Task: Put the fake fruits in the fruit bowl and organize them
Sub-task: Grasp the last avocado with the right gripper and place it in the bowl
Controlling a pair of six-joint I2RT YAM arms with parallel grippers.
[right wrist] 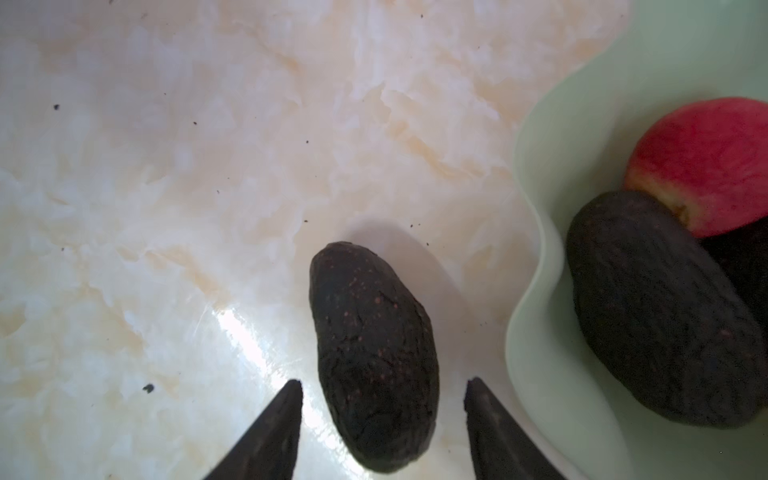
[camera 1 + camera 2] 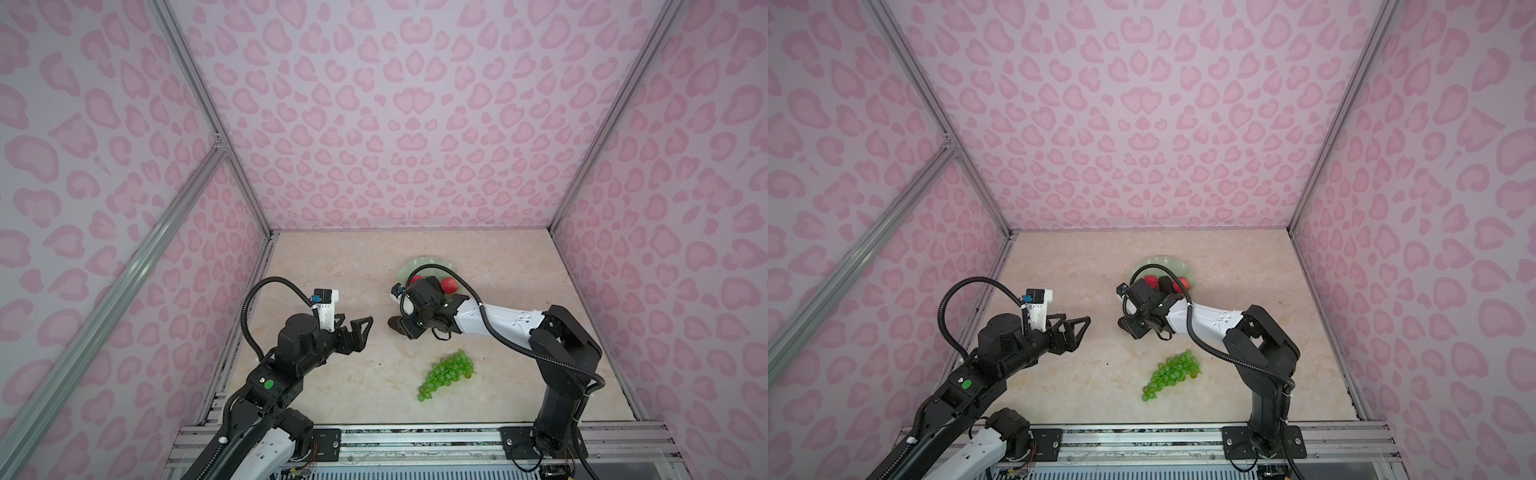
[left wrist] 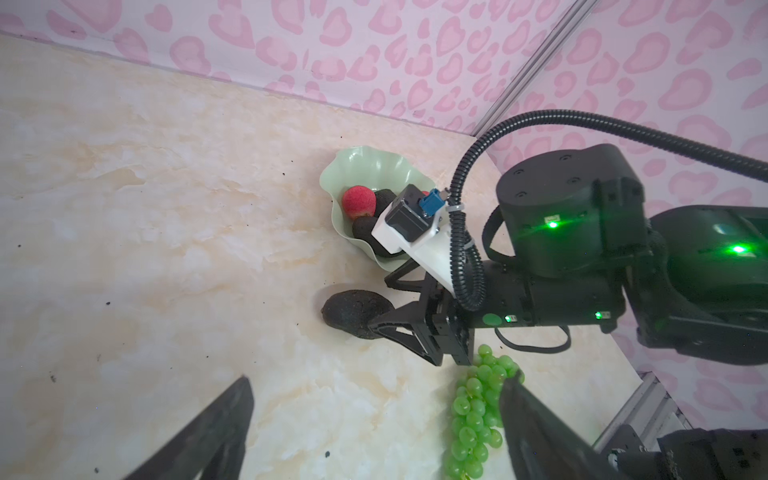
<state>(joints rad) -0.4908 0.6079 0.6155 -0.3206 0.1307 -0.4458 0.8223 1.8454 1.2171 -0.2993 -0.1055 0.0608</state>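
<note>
The pale green fruit bowl sits toward the back of the table. In it lie two red fruits and dark avocados. Another avocado lies on the table just outside the rim. My right gripper is low over it, open, one finger on each side with a gap. The green grapes lie nearer the front. My left gripper hovers wide open and holds nothing.
Pink patterned walls close the table on three sides, with aluminium posts at the corners. A metal rail carrying both arm bases runs along the front edge. The right forearm stretches between the bowl and the grapes.
</note>
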